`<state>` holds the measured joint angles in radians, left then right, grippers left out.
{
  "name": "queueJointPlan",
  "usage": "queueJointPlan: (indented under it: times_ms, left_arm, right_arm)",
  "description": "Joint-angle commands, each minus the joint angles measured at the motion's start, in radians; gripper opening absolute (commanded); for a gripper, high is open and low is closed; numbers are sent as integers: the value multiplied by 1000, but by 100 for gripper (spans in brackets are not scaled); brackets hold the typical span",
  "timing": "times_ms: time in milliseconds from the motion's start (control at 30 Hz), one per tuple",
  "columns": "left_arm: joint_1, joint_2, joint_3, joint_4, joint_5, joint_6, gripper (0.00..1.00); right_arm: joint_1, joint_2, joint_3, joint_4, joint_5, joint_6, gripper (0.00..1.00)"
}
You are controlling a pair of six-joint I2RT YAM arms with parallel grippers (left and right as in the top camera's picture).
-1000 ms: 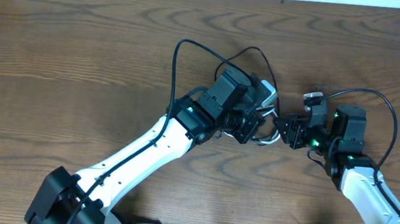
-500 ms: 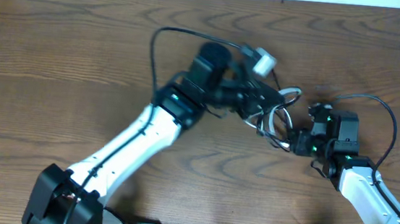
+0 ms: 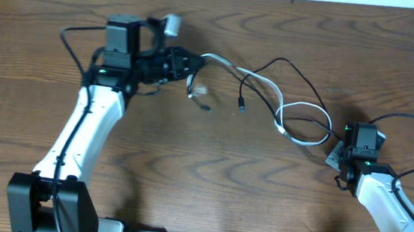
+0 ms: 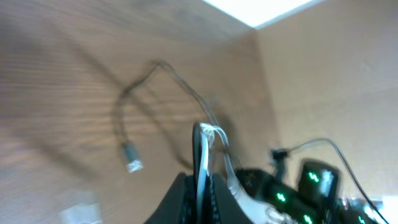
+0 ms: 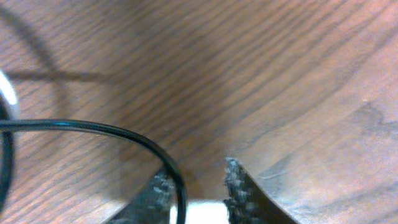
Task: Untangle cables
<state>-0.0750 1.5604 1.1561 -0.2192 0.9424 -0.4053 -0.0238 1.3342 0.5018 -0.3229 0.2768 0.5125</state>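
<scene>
Two cables stretch across the counter (image 3: 39, 56) between the arms: the white cable (image 3: 269, 88) runs from the left gripper (image 3: 190, 63), pinched on it, rightward into a loop short of the right gripper (image 3: 332, 158). The black cable (image 3: 301, 75) loops over the middle.

The left arm (image 3: 77, 138) stretches up the table, its gripper (image 3: 185, 63) turned rightward, fingers pinched together on the white cable (image 3: 269, 88). The right arm (image 3: 380, 202) is folded back near the front edge, its gripper (image 3: 337, 154) low at the table, fingers closing.
</scene>
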Motion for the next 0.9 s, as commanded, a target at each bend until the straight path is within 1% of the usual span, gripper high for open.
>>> queueJointPlan:
  times_ms: [0,67,133,167,200,233,300,400,467,500,600,767,867]
  left_arm:
    - [60,-25,8,-117,-243,31,9]
    - [61,-25,8,-188,-360,31,13]
    - [61,-25,8,-240,-465,29,17]
    - [60,-25,8,-252,-481,29,17]
    - [56,-25,8,-268,-479,26,17]
    - [49,-25,8,-278,-480,27,22]
    - [26,-25,8,-305,-480,27,29]
    - [-22,-25,6,-332,-480,31,32]
    - [-65,-25,6,-341,-480,35,32]
    - [-91,-25,6,-341,-480,52,33]
    - [-192,-25,6,-341,-480,120,33]
    - [-342,-25,6,-333,-481,232,33]
    - [-391,-25,6,-308,-481,233,33]
  right_arm:
    - [-12,2,0,-3,36,33,11]
    - [-12,2,0,-3,19,33,2]
    - [-12,2,0,3,-1,34,1]
    - [-12,2,0,15,-29,33,1]
    - [-12,2,0,44,-100,30,1]
    - [-12,2,0,65,-163,9,1]
    - [-12,2,0,151,-407,-127,1]
    - [-7,2,0,297,-846,-312,1]
    - [3,2,0,392,-1038,-338,1]
    - [10,2,0,429,-1089,-338,1]
    - [34,2,0,513,-1172,-337,1]
    - [67,1,0,592,-1187,-325,1]
    - [76,1,0,706,-1249,-272,1]
